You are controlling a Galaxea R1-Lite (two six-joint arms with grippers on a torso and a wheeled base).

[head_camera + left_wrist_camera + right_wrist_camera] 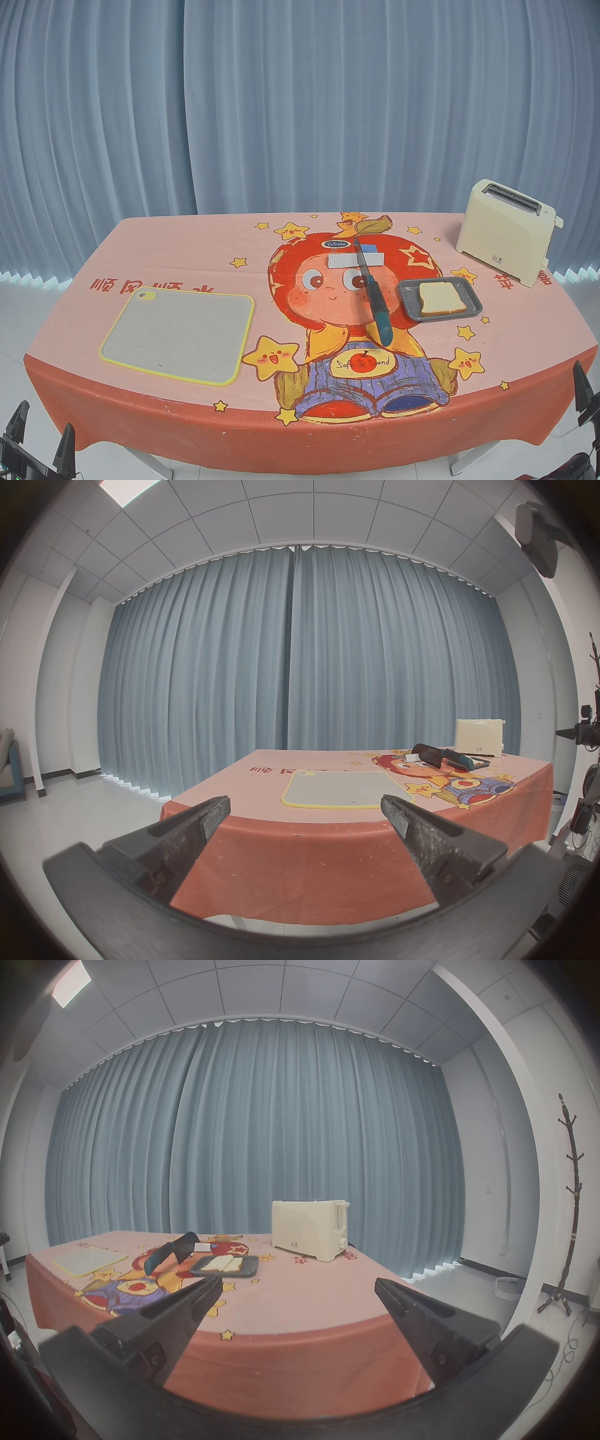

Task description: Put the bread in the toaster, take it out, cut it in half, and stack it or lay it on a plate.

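The table (187,250), under its pink cartoon cloth, spans the middle of the head view. The cutting board (178,334) lies at lower left of that frame, and the toaster (505,231) stands at the far right, slots up.

Just below and left of the toaster sits the grey tray (407,299). The bread (441,297) lies flat in it, not yet toasted or cut. The knife (375,297) lies left of the tray, its long axis running from upper centre down the frame, teal handle toward the near edge.

The left gripper (304,805) is spread wide and empty, low off the table's near edge facing the board. The right gripper (298,1284) is equally wide and empty, off the near right corner.

The bread lies up and left of the right claw, well apart from it, with the toaster just beyond, so the right arm is the nearer one.

The head view shows the toaster's open slots. The right wrist view shows the toaster side-on. There the bread (224,1264) looks two-toned, possibly two pieces, though that is hard to tell.
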